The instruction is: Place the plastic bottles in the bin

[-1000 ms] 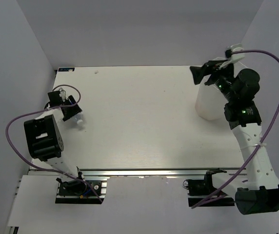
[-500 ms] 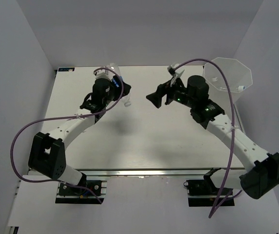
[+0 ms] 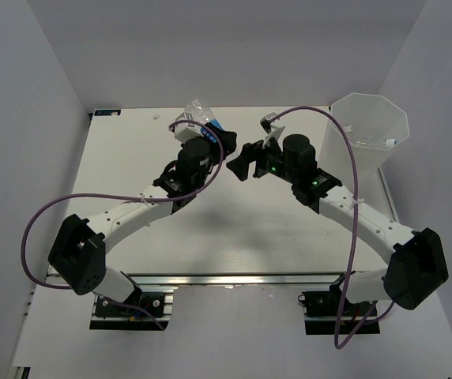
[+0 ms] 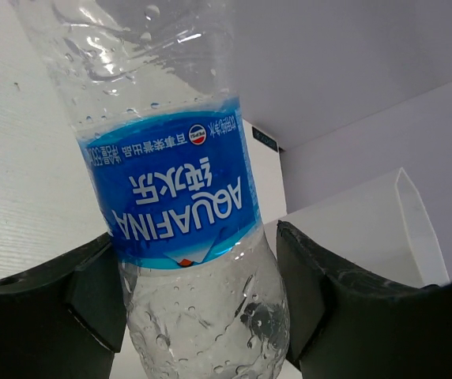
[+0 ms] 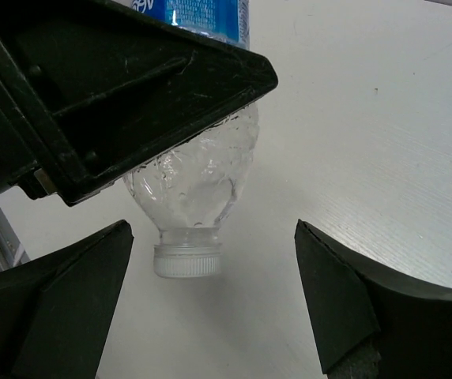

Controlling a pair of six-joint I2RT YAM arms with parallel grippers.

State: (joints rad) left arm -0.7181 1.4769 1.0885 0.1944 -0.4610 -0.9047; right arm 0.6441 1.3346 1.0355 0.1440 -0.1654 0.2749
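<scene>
White table (image 5: 368, 118) — bottle (image 5: 198, 181), cap (image 5: 188, 260) right-wrist only

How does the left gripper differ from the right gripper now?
The left gripper is shut on a plastic bottle; the right gripper is open and empty. The left gripper's fingers touch the bottle's sides; the right gripper's fingers stand apart from it. Both are black and hang above the table, close together.

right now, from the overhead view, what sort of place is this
Probably a lab robot test cell: a white table boxed in by blank wall panels, a left arm and right arm bolted to a metal rail, a plastic bottle and bin as props.
</scene>
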